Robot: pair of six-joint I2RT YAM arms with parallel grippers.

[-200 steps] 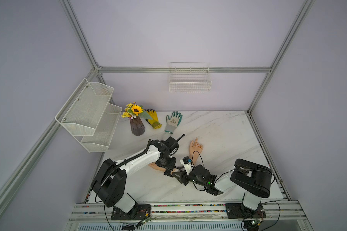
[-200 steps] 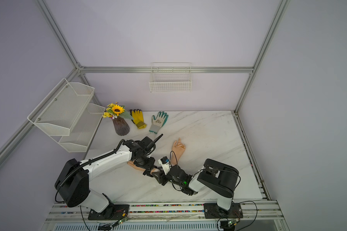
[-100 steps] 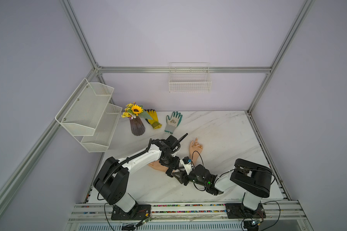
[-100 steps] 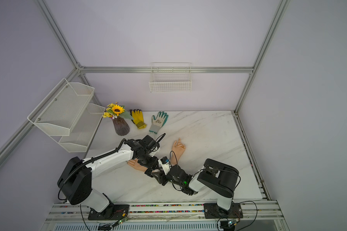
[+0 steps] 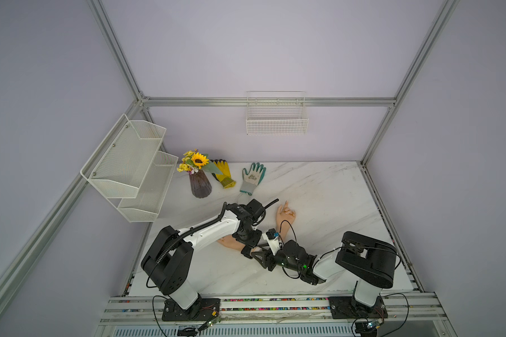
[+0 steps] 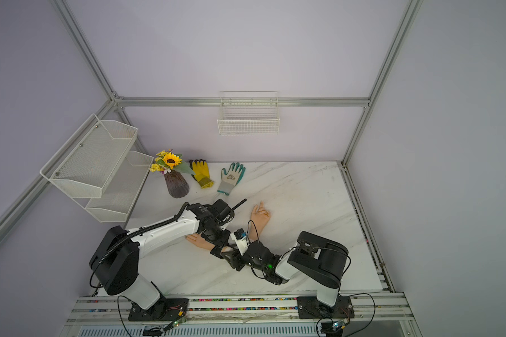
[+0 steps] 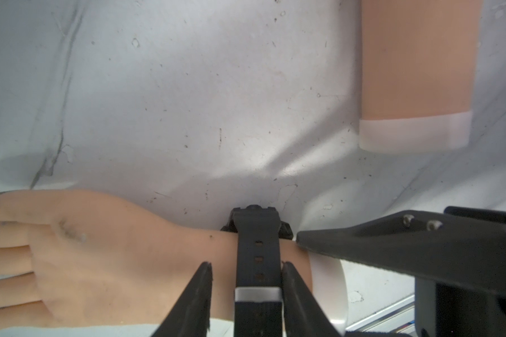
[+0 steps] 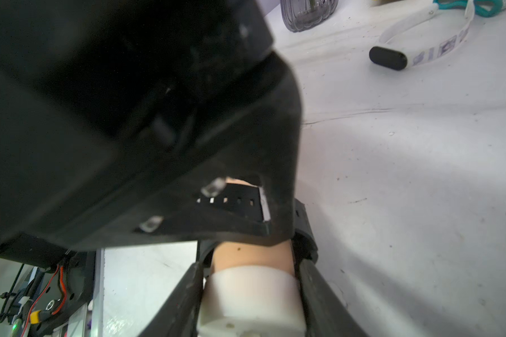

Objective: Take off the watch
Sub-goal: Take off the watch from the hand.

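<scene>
A black watch is strapped round the wrist of a mannequin hand that lies palm up on the marble table. In both top views the watch shows just past the left arm's end. My left gripper straddles the strap next to its silver keeper. One finger touches the strap's edge and a gap remains at the other finger. My right gripper is shut on the white base of the same forearm, just behind the watch.
A second mannequin hand lies just beyond the right wrist. A white wristband with a black module lies further back. A vase of sunflowers, a yellow glove and a grey-green glove sit at the back left. A mesh shelf hangs left.
The left arm has shifted toward the watch wrist and its jaws have narrowed round the strap. The right arm has not moved.
</scene>
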